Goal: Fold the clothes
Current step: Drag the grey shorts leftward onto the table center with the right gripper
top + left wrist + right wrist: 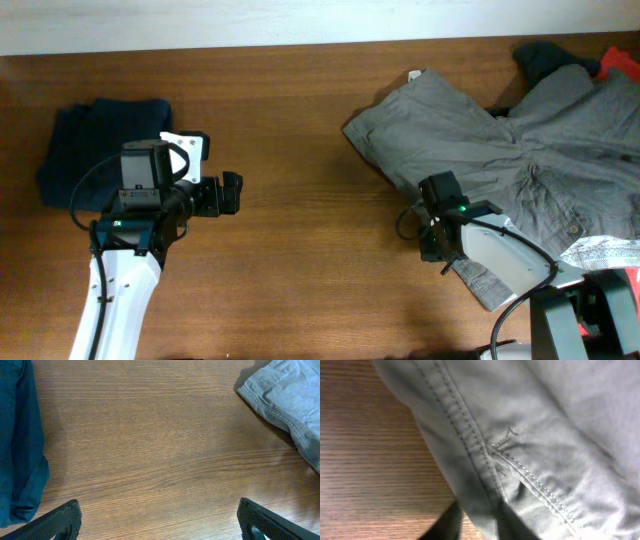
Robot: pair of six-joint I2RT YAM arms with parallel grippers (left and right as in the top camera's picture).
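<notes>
The grey-khaki trousers [530, 150] lie spread at the right of the table. My right gripper [432, 228] is at their left edge, closing on a fold of the stitched hem [485, 455], which fills the right wrist view. A dark navy garment [95, 145] lies folded at the far left; its edge shows in the left wrist view [20, 445]. My left gripper [232, 192] is open and empty over bare wood [160, 525], between the navy piece and the trousers [285, 400].
A black piece [548, 57] and a red piece [620, 62] lie at the back right by the trousers. The wooden table [300, 120] ends at a white wall at the back. The right arm's base [590, 310] stands at the front right.
</notes>
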